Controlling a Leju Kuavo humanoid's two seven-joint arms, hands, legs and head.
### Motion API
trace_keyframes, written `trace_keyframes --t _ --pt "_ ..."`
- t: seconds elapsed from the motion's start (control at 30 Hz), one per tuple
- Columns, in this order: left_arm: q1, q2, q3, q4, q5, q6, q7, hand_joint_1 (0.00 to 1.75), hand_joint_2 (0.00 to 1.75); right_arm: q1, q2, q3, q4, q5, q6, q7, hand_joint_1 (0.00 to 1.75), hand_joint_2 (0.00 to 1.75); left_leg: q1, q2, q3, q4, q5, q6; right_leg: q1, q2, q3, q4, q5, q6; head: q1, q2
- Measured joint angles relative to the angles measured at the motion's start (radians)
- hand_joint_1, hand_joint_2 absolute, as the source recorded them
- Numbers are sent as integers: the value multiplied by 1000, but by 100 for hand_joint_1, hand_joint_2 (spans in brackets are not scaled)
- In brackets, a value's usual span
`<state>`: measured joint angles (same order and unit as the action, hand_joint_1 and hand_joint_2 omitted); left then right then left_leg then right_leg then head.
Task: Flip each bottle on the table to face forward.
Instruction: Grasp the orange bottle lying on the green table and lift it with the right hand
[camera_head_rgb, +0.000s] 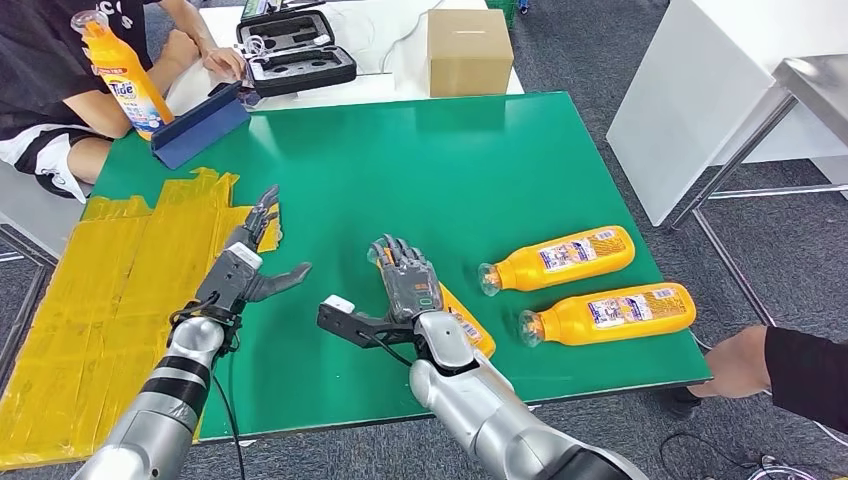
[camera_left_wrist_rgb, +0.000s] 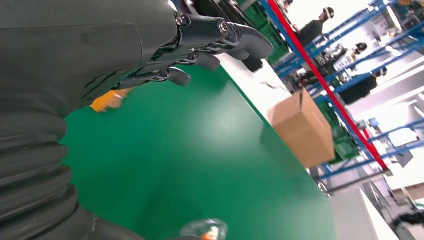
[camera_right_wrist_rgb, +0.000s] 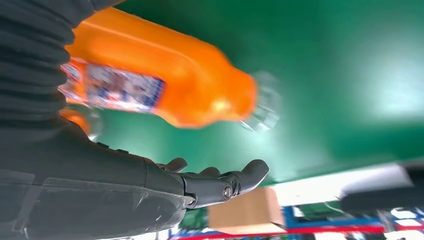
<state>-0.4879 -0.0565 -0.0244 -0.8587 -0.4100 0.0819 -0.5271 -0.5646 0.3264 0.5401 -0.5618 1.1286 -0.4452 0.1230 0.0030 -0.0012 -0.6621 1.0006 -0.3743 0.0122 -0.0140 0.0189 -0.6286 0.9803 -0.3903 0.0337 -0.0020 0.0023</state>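
Bottles, orange plastic, clear-capped, labelled: we counted three lying flat on the green table top (camera_head_rgb: 480, 160), plus one standing upright at the far left corner (camera_head_rgb: 120, 75) beside a seated person (camera_head_rgb: 60, 90).

Left to right, we recorded:
- Yellow taped sheeting (camera_head_rgb: 90, 300) along the table's left edge.
- Left hand (camera_head_rgb: 250, 262), raised over the green surface near the tape; it held nothing, fingers spread.
- Right hand (camera_head_rgb: 405, 285), fingers extended, laid on or just above the nearest lying bottle (camera_head_rgb: 468, 330), which it largely hid. The right wrist view showed an orange bottle (camera_right_wrist_rgb: 160, 80) just beside that hand, fingers not wrapped around it; we judged the hand open, not gripping.
- Two further lying bottles, the farther (camera_head_rgb: 560, 258) and the nearer (camera_head_rgb: 610, 313), side by side, well right of the hand, caps pointing left, labels up.
- Another person's leg (camera_head_rgb: 745, 362) at the table's right edge.
- Behind: blue folder (camera_head_rgb: 200, 125), black open case (camera_head_rgb: 295, 50), brown cardboard box (camera_head_rgb: 468, 50).

We judged the step as the approach to the nearest bottle. The next move called for closing the fingers around its body before turning it.
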Motion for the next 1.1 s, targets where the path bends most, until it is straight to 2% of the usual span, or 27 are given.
trace_keyframes --t 0.1,0.2,0.33,0.77,1.07,1.1 --pt "34 8 21 -41 -13 -5 10 0 175 28 -25 13 -21 88 1 98 0 0 0 0 -1 0 0 0 0 0 -1 0 0 0 0 0" --pt "55 11 36 -71 -23 -13 18 0 175 44 -53 12 -45 152 -2 160 0 0 0 0 -1 0 0 0 0 0 -1 0 0 0 0 0" --pt "74 11 45 -100 -32 -17 26 0 175 58 -82 -11 -78 173 12 180 0 175 0 0 -1 0 0 0 0 0 -1 0 0 0 0 0" --pt "90 7 50 -135 -38 -22 49 0 175 58 -105 -110 -73 171 85 223 0 175 0 -1 -1 0 0 0 0 0 -1 0 0 0 0 0" --pt "82 1 39 -133 -42 -22 48 0 175 -19 -87 -168 23 52 243 94 0 175 0 1 5 0 -1 0 0 0 3 -1 0 0 0 0" --pt "79 0 37 -131 -42 -22 47 0 175 -27 -86 -171 34 45 255 88 5 175 0 1 6 0 -1 0 0 1 4 -1 1 0 0 0"
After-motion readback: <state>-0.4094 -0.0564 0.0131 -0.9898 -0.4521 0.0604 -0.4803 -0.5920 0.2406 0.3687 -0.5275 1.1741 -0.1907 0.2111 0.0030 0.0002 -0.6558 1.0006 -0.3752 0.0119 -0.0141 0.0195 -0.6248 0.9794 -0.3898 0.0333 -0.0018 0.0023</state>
